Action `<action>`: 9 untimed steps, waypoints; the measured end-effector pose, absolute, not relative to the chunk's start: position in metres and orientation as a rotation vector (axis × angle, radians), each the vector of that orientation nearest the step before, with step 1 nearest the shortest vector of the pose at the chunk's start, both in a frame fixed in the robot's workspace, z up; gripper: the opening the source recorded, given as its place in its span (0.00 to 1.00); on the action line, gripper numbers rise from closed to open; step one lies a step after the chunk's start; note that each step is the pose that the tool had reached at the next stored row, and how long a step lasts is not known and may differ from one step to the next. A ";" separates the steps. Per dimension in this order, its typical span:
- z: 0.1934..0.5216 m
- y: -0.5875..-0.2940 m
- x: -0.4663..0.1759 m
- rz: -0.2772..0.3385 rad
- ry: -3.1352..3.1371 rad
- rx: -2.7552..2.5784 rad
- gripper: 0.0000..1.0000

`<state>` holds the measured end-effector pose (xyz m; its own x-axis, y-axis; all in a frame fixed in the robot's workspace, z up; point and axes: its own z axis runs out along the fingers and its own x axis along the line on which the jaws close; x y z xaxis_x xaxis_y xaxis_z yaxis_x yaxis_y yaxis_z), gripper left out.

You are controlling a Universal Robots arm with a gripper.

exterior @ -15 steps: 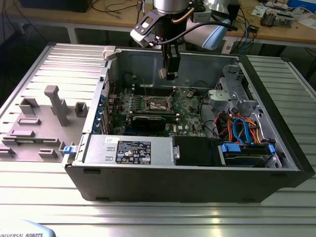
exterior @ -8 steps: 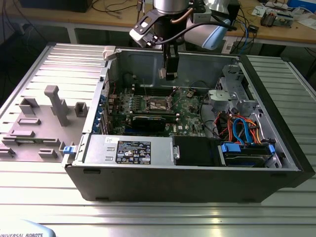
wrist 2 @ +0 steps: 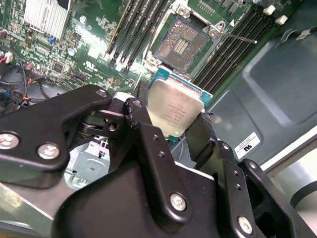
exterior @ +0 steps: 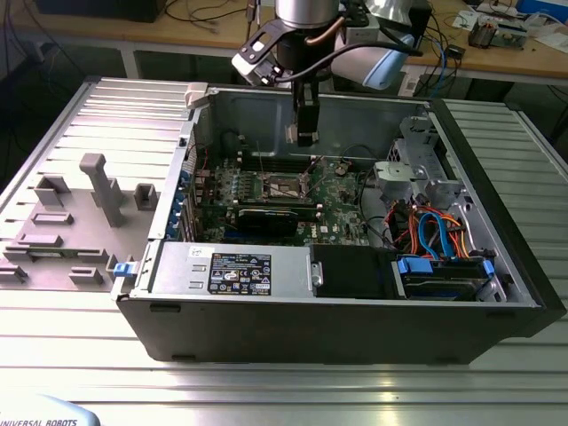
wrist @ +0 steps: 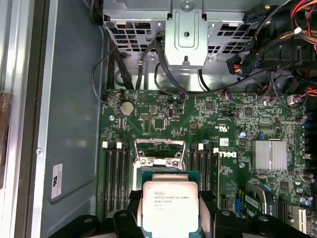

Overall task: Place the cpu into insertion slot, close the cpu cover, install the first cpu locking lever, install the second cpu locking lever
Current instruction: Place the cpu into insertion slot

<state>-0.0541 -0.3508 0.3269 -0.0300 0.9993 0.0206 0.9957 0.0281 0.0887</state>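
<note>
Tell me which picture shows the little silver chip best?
The first wrist view: the chip faces the camera flat, held over the green board. The second wrist view shows it tilted between two fingers. In the exterior view it is too small to make out under the end effector.

Metal table [exterior: 266, 390], computer case [exterior: 337, 333], grey fixture [exterior: 53, 240]

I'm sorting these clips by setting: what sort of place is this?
Probably a robotics or electronics lab: an open computer case lies on a ribbed metal table, a wooden bench strewn with cables stands behind, and the gripper holds the cpu above the motherboard.
</note>
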 end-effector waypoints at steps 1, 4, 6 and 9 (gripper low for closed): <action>0.326 -0.351 -0.054 0.121 2.218 2.155 0.54; 0.315 -0.351 -0.054 0.119 2.219 2.155 0.54; 0.309 -0.351 -0.054 0.119 2.219 2.155 0.54; 0.308 -0.351 -0.054 0.119 2.219 2.155 0.54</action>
